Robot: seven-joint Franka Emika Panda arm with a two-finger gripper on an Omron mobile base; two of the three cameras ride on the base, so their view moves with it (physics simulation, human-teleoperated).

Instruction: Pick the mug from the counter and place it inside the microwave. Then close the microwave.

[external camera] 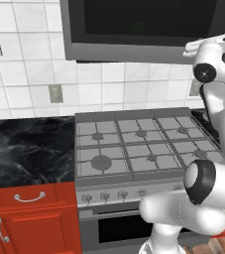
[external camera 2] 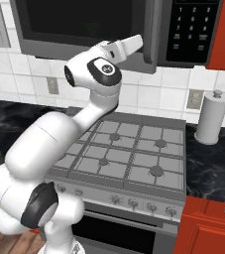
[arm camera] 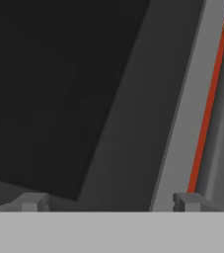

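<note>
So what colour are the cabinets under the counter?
Red cabinets, clearest in the left base view.

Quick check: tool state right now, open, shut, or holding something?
Tool: open, holding nothing, fingertips spread wide close to the microwave door.

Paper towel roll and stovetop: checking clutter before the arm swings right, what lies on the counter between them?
Nothing: in the right base view, bare counter separates the paper towel roll from the stovetop.

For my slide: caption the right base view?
White arm raised to the slightly open microwave above the stove.
</note>
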